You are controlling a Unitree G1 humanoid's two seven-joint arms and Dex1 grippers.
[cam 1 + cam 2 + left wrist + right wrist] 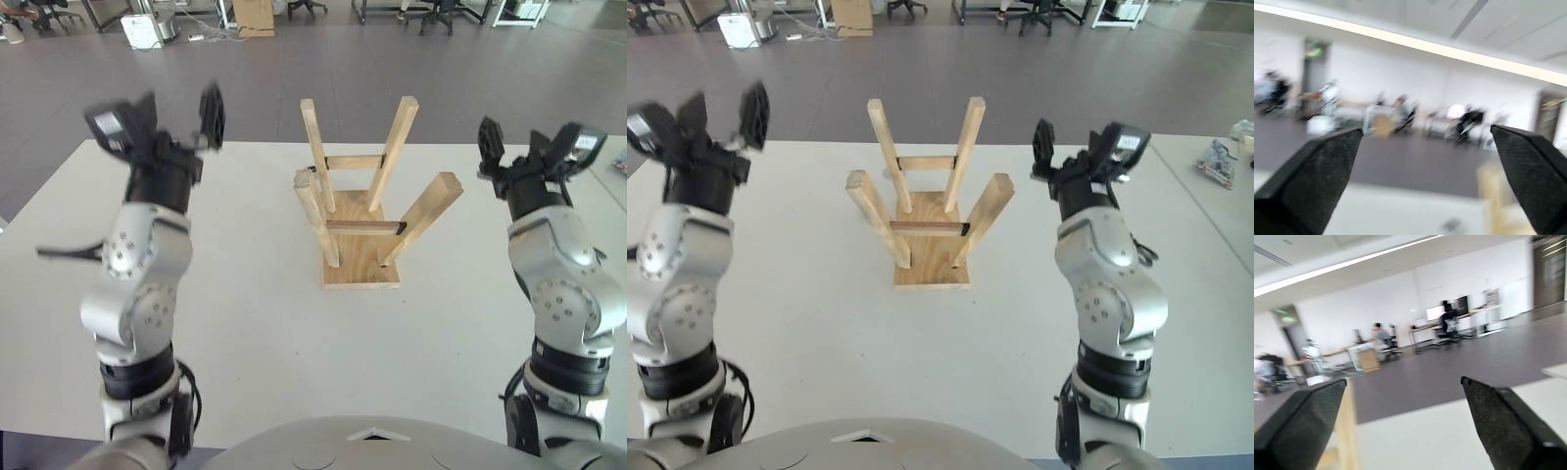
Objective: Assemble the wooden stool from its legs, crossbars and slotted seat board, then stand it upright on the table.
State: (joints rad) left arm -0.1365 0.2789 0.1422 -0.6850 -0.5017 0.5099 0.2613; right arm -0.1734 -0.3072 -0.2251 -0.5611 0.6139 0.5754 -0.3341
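Observation:
The wooden stool (361, 201) rests upside down in the middle of the white table (245, 323), seat board (361, 266) flat on the surface, legs pointing up with crossbars between them. My left gripper (178, 116) is raised above the table's left side, open and empty, well apart from the stool. On the right, my right gripper (527, 147) is held up at about the same height, also open and holding nothing. A blurred pale wooden leg (1344, 431) shows beside the right gripper (1405, 426), and a pale wood shape (1493, 191) between the left fingers (1308, 186).
The table's far edge lies just behind the stool, with dark floor beyond. Office chairs, desks and a cardboard box (253, 15) stand in the background room. A small object (1218, 157) lies at the table's far right edge.

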